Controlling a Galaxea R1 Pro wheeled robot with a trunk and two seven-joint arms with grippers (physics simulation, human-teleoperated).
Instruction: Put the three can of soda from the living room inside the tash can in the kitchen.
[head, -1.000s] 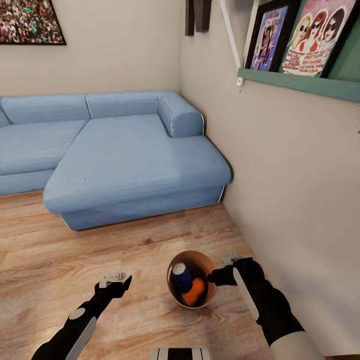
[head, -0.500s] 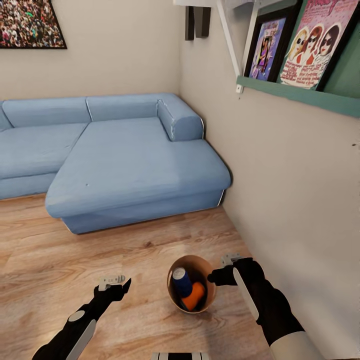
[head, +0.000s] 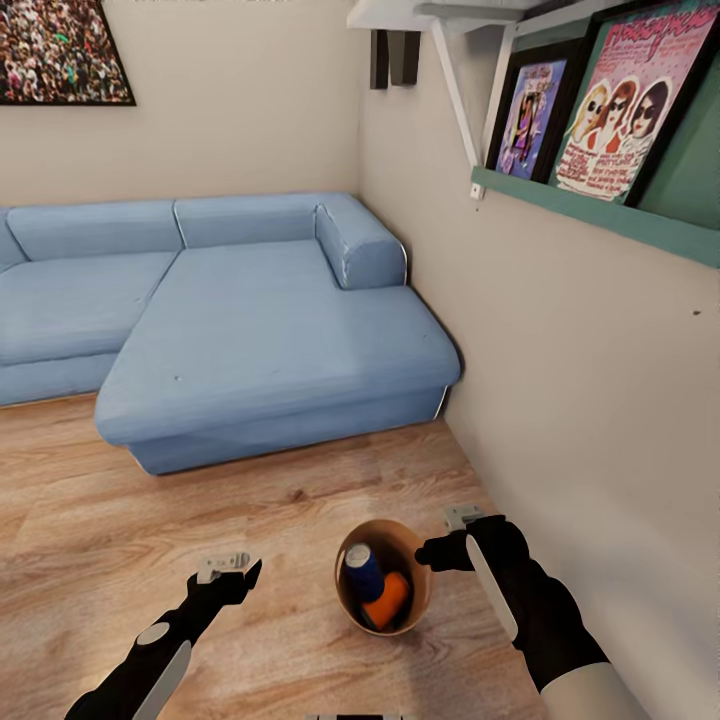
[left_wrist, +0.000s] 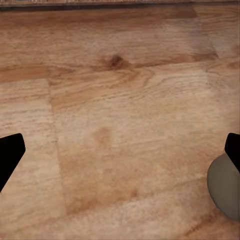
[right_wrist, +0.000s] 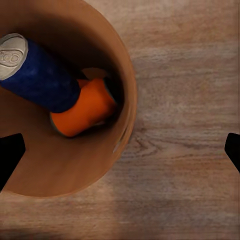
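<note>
Fingers on both my hands are spread wide, holding nothing. Blue can (head: 364, 571) and orange can (head: 386, 601) lie in the bin (head: 344, 580); the third is partly visible under the orange one, and the bin stands by the sofa (head: 250, 330), not in the kitchen.

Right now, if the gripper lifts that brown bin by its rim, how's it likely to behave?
The bin looks thin-walled and light, so it probably lifts easily. The blue can and orange can lie loose inside and may roll. Its tapered shape could tip it.

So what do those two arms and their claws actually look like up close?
Both arms are glossy black with pale grey-white panels along the forearms. The left claw and right claw each end in two short black fingers, with a small light-grey block mounted at the wrist. No cables or lettering are visible.
</note>
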